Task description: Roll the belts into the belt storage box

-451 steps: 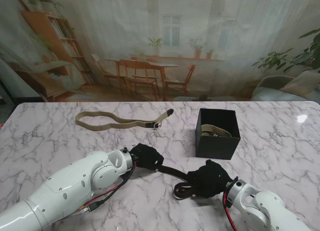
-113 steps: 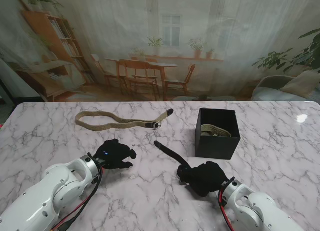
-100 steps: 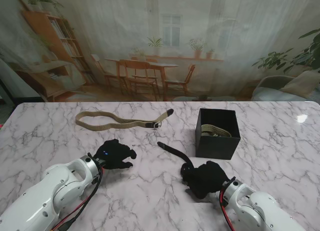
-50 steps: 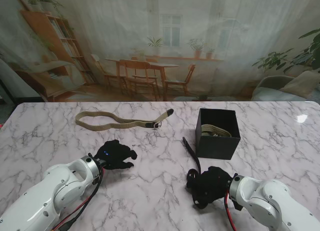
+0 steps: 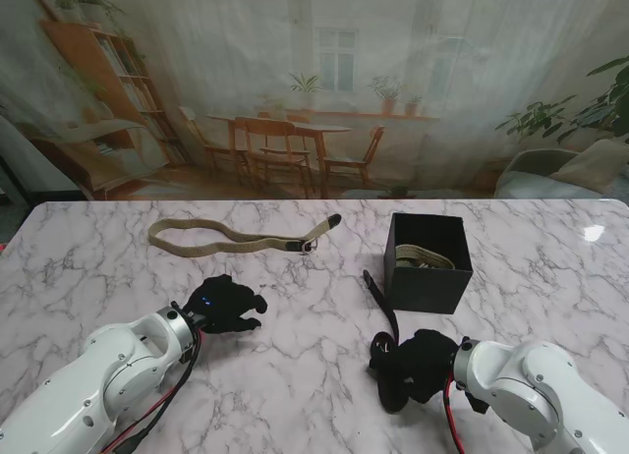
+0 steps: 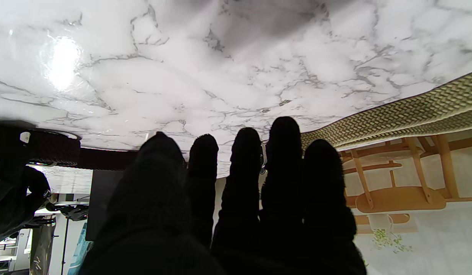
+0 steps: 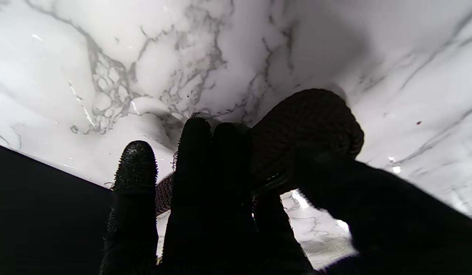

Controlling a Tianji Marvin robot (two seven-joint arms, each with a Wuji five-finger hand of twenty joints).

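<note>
A dark belt [image 5: 381, 307] is held by the right hand [image 5: 418, 364], whose fingers [image 7: 197, 160] are clamped around its rolled part [image 7: 304, 126]. The free tail of this belt is seen running over the marble table [image 5: 295, 375] from the hand away from the robot, its tip lying just beside the near left corner of the black storage box [image 5: 427, 262]. The box stands farther from the robot than the right hand, and a tan belt coil [image 5: 425, 258] is seen inside it. A second tan belt [image 5: 236, 240] is laid out flat, folded double, near the far side of the table, left of the box and well apart from it; its buckle end points toward the box.

The left hand [image 5: 224, 305] is held low over the table on the robot's left, nothing gripped, its fingers [image 6: 243, 160] half curled and apart from the thumb. In the left wrist view, part of the tan belt [image 6: 403, 114] is seen beyond the fingertips.
</note>
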